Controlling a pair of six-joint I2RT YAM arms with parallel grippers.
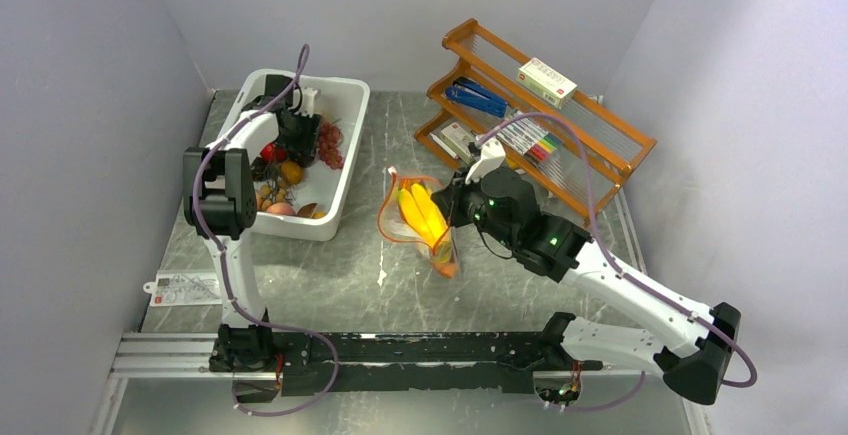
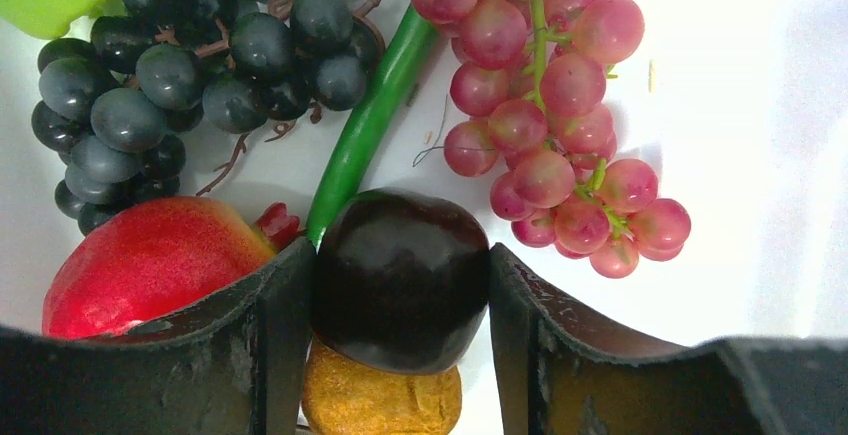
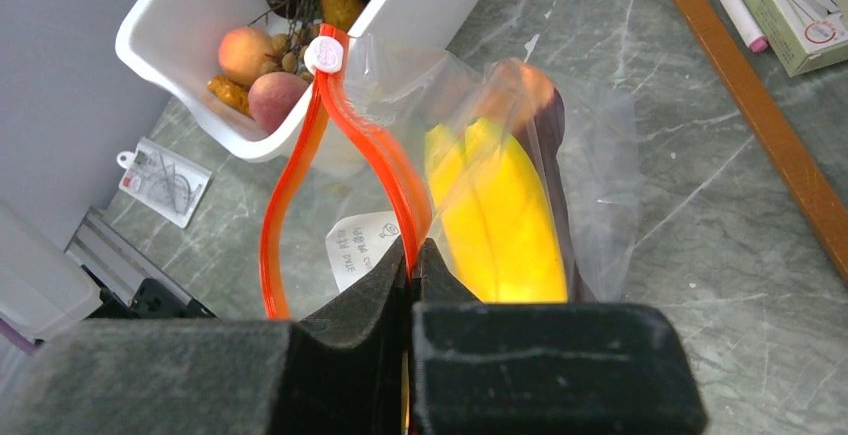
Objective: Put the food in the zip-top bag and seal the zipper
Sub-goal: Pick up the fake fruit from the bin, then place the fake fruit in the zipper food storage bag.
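In the left wrist view my left gripper is down in the white bin, and its two fingers press the sides of a dark round fruit. Dark grapes, pink grapes, a red fruit and an orange-brown piece lie around it. My right gripper is shut on the orange-red zipper and holds the zip-top bag with its mouth gaping. The white slider sits at the far end. A yellow banana bunch and a dark slab are inside the bag.
The white bin of toy food stands at the back left, and the left arm reaches into it. A wooden rack with pens and a box stands at the back right. A small card lies near the front left. Grey walls close both sides.
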